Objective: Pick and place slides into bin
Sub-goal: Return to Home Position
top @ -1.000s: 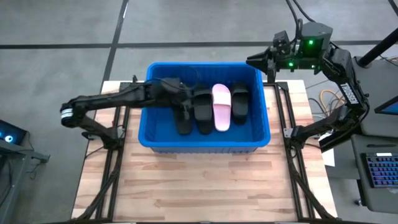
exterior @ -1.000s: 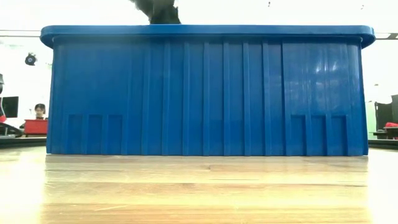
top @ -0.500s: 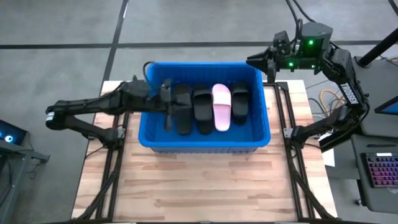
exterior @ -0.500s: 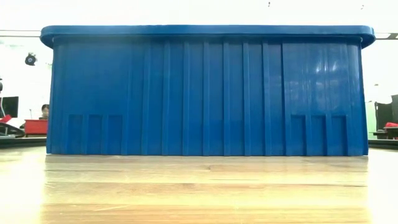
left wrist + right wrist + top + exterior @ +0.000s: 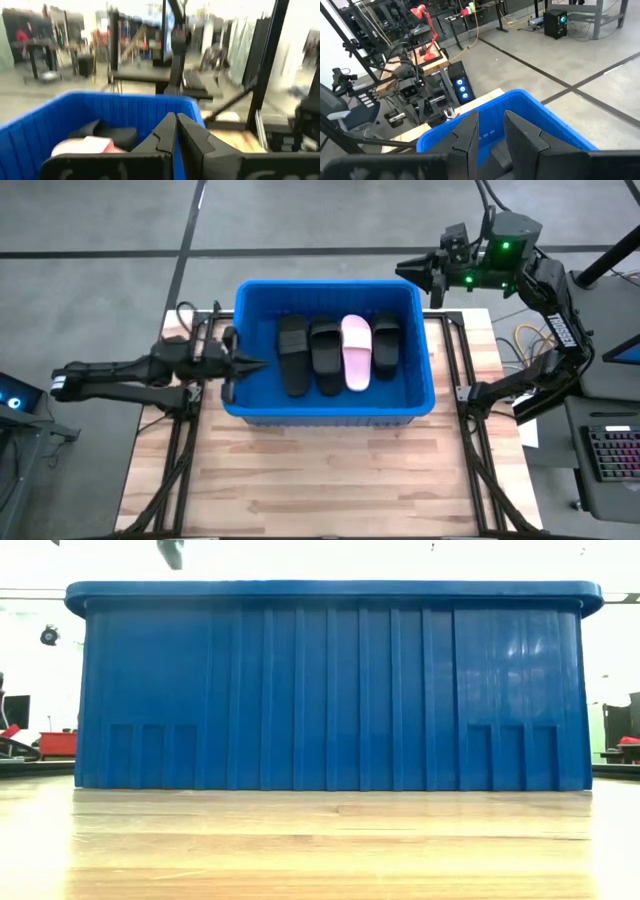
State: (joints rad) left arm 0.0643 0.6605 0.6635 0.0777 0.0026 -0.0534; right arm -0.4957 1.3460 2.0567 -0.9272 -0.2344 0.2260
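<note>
1. Inside the bin (image 5: 325,284) lie four slides (image 5: 325,356), one pink.
2. Over its left rim the left gripper (image 5: 256,365) hangs empty, jaws together, probably bound for home.
3. The right gripper (image 5: 408,275) waits beside its far-right corner, jaws slightly apart.

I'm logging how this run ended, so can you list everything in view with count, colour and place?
bin: one, bright blue, on the far half of the table
black slides: three, matte black, lying side by side in the bin
pink-white slide: one, pale, in the bin between two of the black ones
table: one, light wood, under the bin
keyboard: one, dark, off the table's right side
left gripper: one, dark, shut, just over the bin's left wall
right gripper: one, dark, open, above the bin's far right corner
</note>
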